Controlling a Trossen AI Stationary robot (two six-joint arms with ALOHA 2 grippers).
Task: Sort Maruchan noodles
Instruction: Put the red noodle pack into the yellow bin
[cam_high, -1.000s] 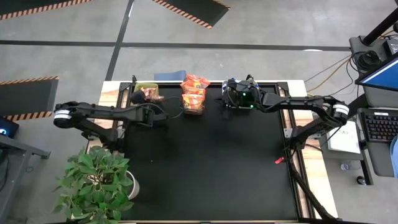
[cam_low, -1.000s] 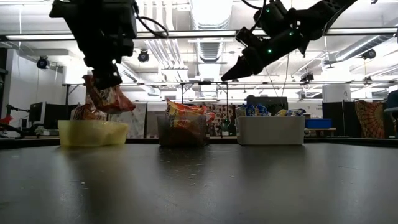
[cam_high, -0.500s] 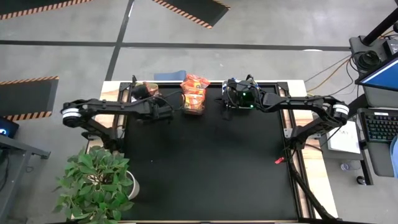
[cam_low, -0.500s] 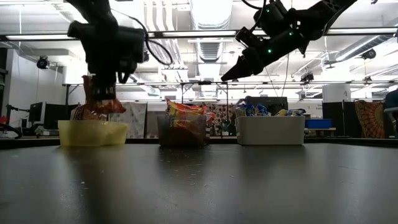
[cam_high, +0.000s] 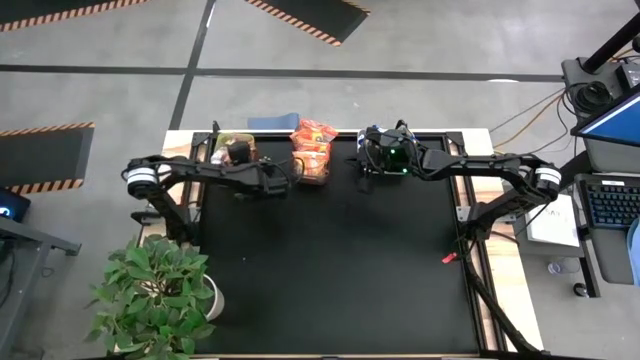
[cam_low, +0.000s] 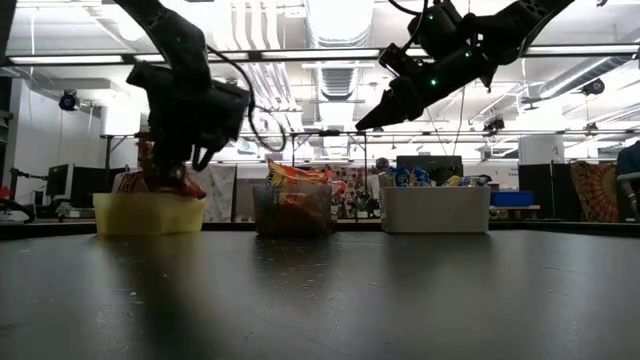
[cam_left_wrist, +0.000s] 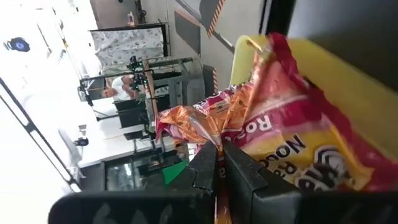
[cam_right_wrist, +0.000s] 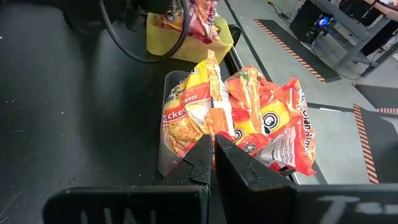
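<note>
Lower now, the left hand (cam_low: 172, 165) grips an orange-red packet (cam_low: 160, 175) just above the yellow bin (cam_low: 148, 214), left of frame. Right hand (cam_low: 365, 124) hangs closed, empty. Bins look full; the desk (cam_high: 330, 270) lies bare, so sorting seems nearly done.

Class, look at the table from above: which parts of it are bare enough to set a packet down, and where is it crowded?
The black mat lies bare from the bins forward to its front edge, between the two arms' bases. It is crowded along the far edge: the yellow-green bin, the clear bin heaped with orange packets and the white bin stand in a row, with the left gripper and right gripper above them.
</note>
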